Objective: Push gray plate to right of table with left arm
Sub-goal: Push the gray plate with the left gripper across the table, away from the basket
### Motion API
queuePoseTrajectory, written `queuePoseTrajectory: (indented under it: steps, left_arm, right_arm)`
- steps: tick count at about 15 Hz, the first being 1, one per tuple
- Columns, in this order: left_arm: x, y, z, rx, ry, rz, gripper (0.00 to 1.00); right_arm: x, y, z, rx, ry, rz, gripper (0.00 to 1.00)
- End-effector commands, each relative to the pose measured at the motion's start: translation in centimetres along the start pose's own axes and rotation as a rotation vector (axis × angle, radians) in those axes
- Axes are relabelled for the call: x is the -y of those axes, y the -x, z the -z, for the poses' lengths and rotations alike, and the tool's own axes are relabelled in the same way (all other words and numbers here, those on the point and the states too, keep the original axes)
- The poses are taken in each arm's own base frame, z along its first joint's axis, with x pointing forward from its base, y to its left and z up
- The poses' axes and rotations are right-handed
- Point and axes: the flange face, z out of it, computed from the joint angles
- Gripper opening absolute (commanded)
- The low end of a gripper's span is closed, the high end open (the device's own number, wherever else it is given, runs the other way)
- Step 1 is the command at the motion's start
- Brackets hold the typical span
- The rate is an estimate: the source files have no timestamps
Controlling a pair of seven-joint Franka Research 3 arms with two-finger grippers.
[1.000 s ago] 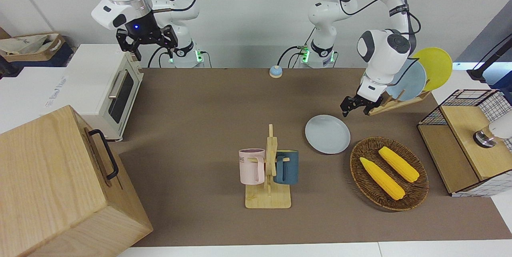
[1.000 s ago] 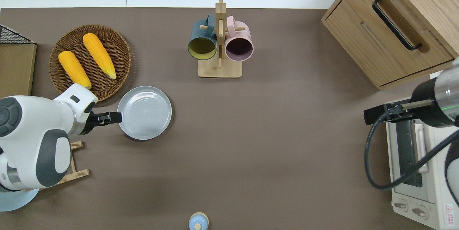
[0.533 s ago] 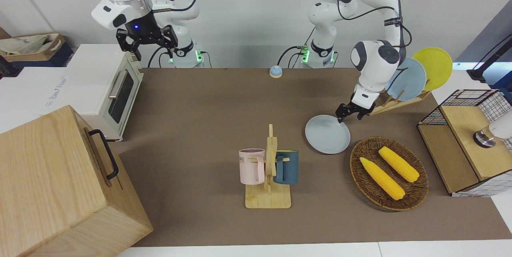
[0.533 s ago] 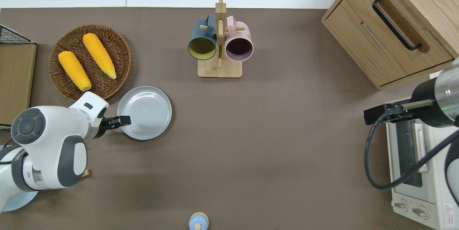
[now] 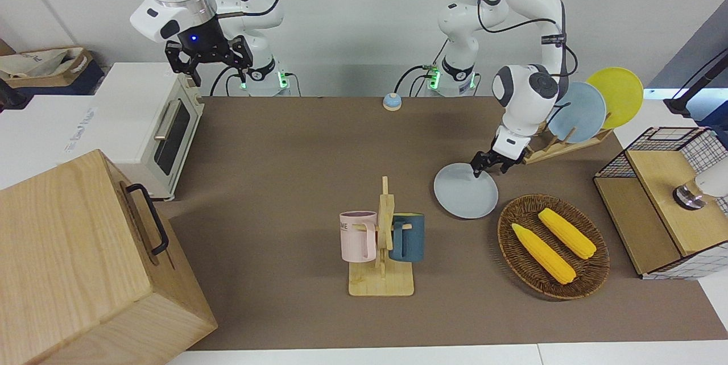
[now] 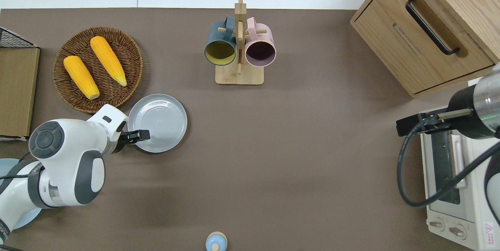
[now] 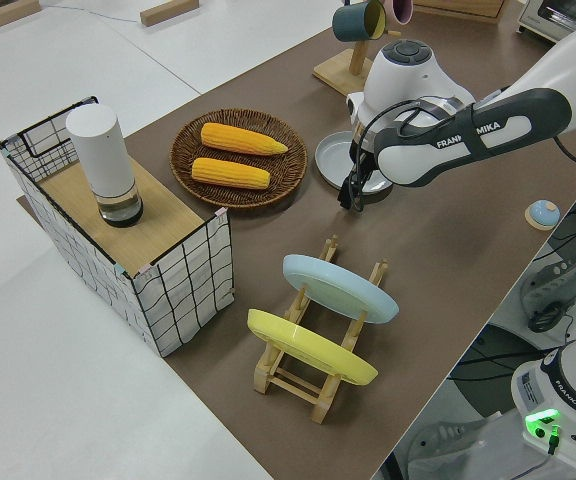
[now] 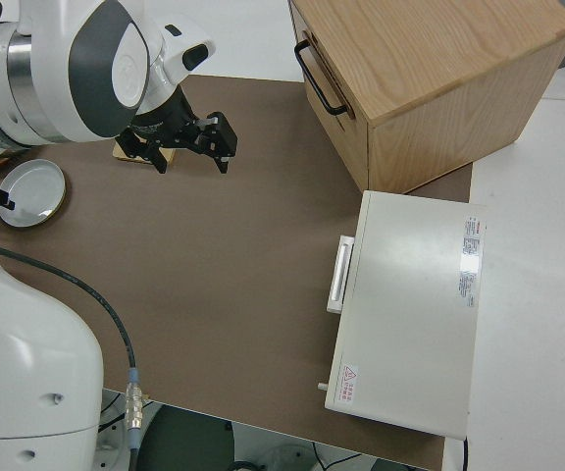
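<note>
Plate first: the round, pale gray matte plate with a low raised rim (image 5: 466, 190) (image 6: 157, 123) (image 7: 332, 159) (image 8: 29, 192) lies flat on the large brown-topped table with white edges (image 5: 296, 149) (image 6: 297, 145), toward the left arm's end. It sits just beside the round dark wicker basket (image 5: 591, 274) (image 6: 133, 53) (image 7: 183, 150), which holds two yellow corn cobs (image 5: 554, 243) (image 6: 93, 65) (image 7: 233, 155), and it is nearer to the robots than that basket. The wooden rack with a dark teal mug and a pink mug (image 5: 382, 240) (image 6: 239, 47) stands nearer the table's middle, apart from the plate.

The white jointed left arm with dark gray joint caps (image 5: 526, 92) (image 6: 66, 161) (image 7: 448, 130) reaches down toward the plate. Its small black left gripper (image 5: 488, 161) (image 6: 141, 135) (image 7: 353, 192) is low, over the plate's rim on the side nearer the robots and toward the left arm's end of the table. Whether the tips actually touch the plate cannot be told, but the jaws are wide apart.

A wooden dish rack (image 5: 560, 146) (image 7: 313, 365) near the left arm's base holds a sky-blue plate (image 5: 581, 112) (image 7: 340, 287) and a yellow plate (image 5: 617, 95) (image 7: 311, 347) on edge.

The right arm is parked; its black right gripper with a blue light (image 5: 208, 55) (image 8: 186, 140) has its fingers spread apart and holds nothing.
</note>
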Motion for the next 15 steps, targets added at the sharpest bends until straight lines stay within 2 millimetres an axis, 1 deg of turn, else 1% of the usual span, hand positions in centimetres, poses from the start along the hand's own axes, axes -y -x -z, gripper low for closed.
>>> queuePoseTrajectory:
  steps: [1,2,3,4,5,12,13,15]
  left_arm:
    - [-0.2,0.3,-0.6,-0.014,0.002,0.023,0.56]
    - [-0.1,0.3,-0.5,-0.014,0.002,0.024,0.35]
    - [-0.2,0.3,-0.6,-0.014,0.001,0.025,0.17]
    - [-0.1,0.3,-0.4,-0.018,0.001,0.026,0.06]
    - [0.0,0.3,-0.5,-0.016,0.001,0.028,0.00]
    - [0.0,0.3,-0.8,-0.012,0.002,0.028,0.00]
    - [-0.2,0.3,-0.8,-0.011,0.002,0.024,0.00]
    - [-1.7,0.7,-1.0,-0.007,0.004,0.019,0.00]
  right_arm:
    - [-0.2,0.4,0.3,0.005,-0.007,-0.001,0.983]
    - [-0.2,0.4,0.3,0.005,-0.007,-0.001,0.983]
    - [-0.3,0.4,0.3,0.005,-0.008,-0.003,0.983]
    - [-0.2,0.4,0.3,0.005,-0.007,-0.001,0.983]
    - [-0.2,0.4,0.3,0.004,-0.007,-0.003,0.983]
    - [-0.2,0.4,0.3,0.005,-0.009,-0.003,0.983]
    - [-0.2,0.4,0.3,0.005,-0.009,-0.001,0.983]
    - [-0.3,0.4,0.3,0.005,-0.008,-0.003,0.983]
